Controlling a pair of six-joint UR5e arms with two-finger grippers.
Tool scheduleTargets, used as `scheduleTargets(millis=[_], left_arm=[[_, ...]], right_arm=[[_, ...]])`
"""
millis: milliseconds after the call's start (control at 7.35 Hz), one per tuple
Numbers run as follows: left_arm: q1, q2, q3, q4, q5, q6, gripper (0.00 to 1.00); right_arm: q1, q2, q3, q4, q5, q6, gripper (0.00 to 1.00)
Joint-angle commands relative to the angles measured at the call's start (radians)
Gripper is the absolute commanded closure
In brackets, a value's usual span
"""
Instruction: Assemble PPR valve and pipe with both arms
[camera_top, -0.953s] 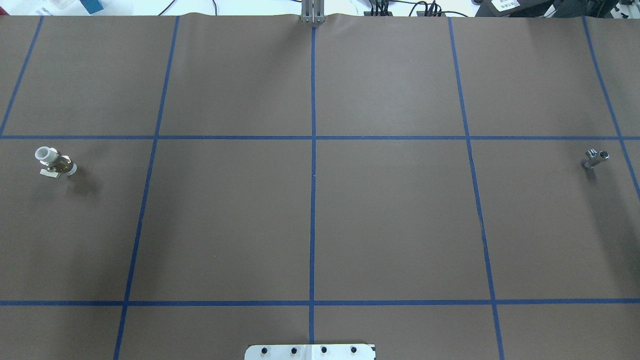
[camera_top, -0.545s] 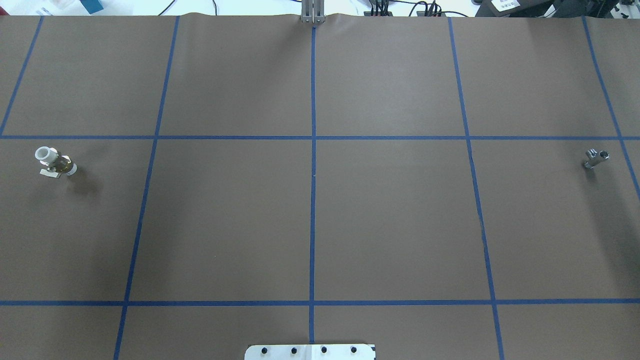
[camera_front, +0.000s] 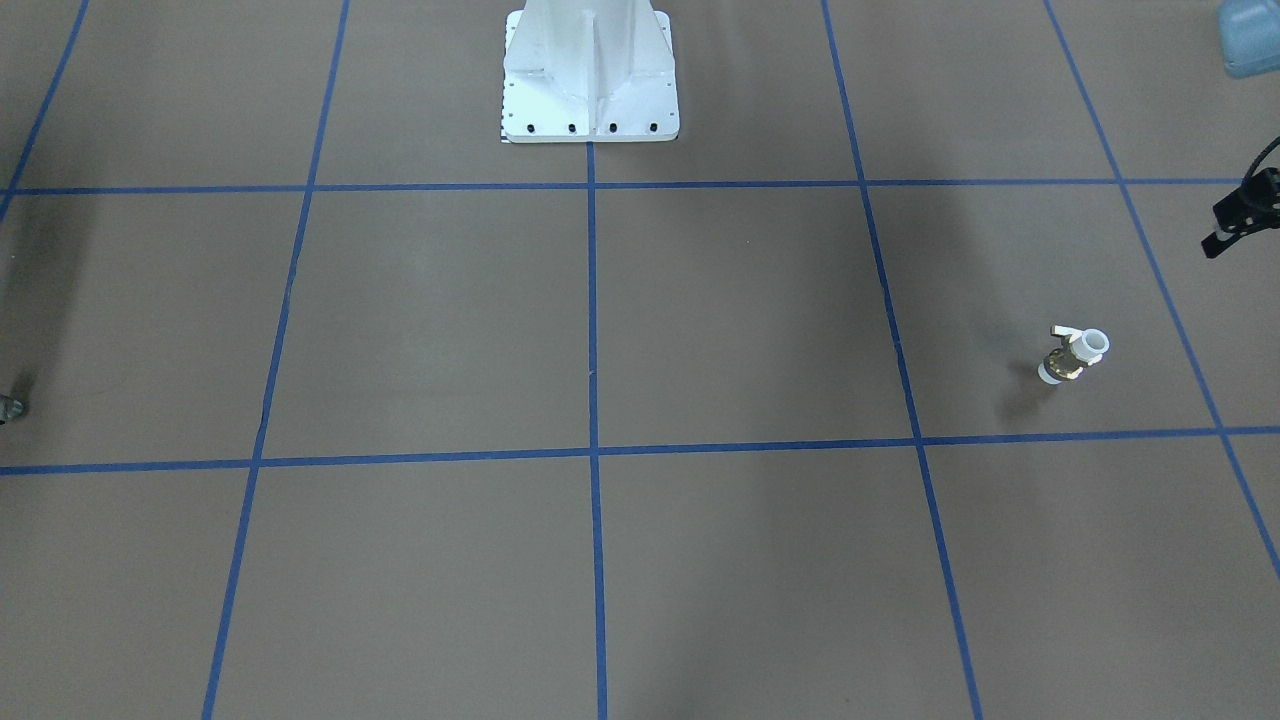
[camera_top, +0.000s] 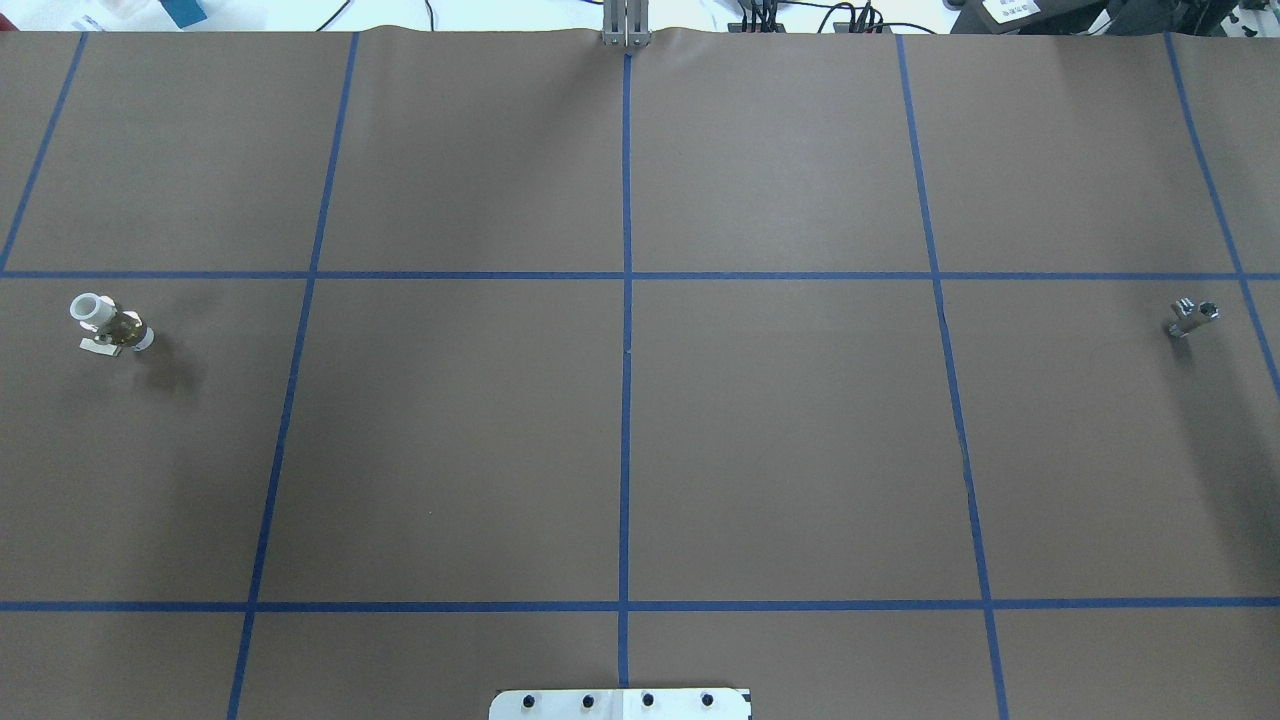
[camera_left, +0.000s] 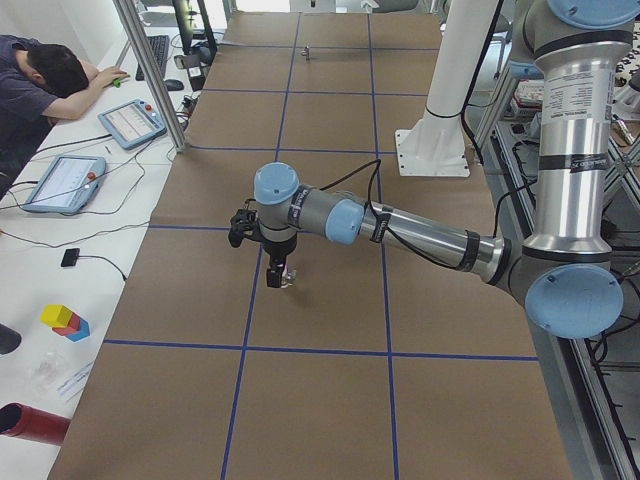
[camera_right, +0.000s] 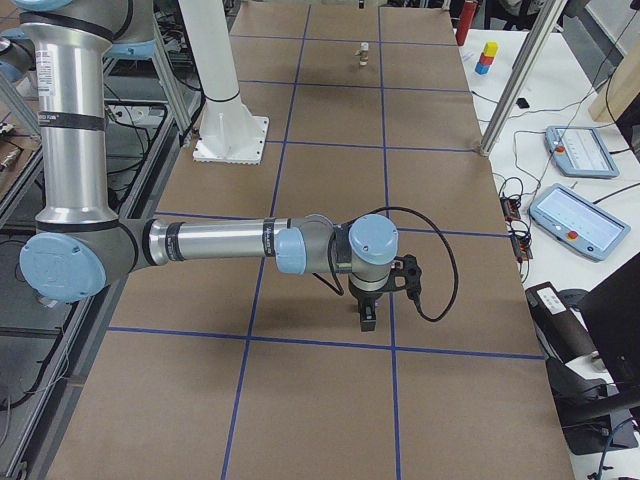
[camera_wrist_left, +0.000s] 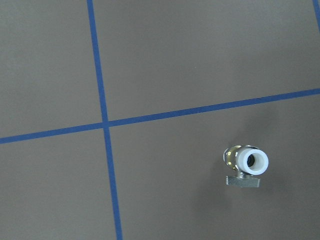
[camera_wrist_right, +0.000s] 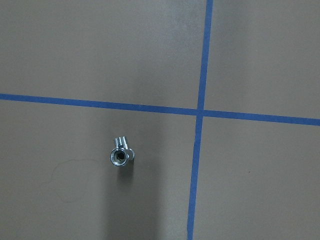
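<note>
The PPR valve (camera_top: 108, 325), with a brass middle, white ends and a pale lever, lies on the brown table at the far left of the overhead view. It also shows in the front view (camera_front: 1075, 355) and low right in the left wrist view (camera_wrist_left: 245, 165). The small silver pipe (camera_top: 1192, 318) lies at the far right, and its dark opening faces the right wrist camera (camera_wrist_right: 120, 155). My left gripper (camera_left: 283, 280) hangs over the table's left end. My right gripper (camera_right: 367, 322) hangs over the right end. I cannot tell whether either is open or shut.
The white bolted pedestal (camera_front: 590, 80) stands at the table's near middle edge. Blue tape lines (camera_top: 626, 300) grid the brown paper. A black part of the left arm (camera_front: 1240, 215) shows at the front view's right edge. An operator (camera_left: 50, 75) sits beyond the far long edge.
</note>
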Motion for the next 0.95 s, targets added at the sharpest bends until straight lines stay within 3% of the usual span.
scheduleTargets(millis=[0,136,817], left_arm=[[0.174,-0.052,0.001,-0.038,0.090,-0.199,0.00],[0.200,-0.054,0.033,-0.083,0.141,-0.201,0.00],[0.256,-0.080,0.224,-0.258,0.143,-0.201,0.00]], right_arm=[[0.000,0.000,-0.002,-0.002,0.002,-0.001,0.01],[0.000,0.000,-0.002,-0.002,0.002,0.000,0.01],[0.000,0.000,-0.002,-0.005,0.005,0.002,0.01]])
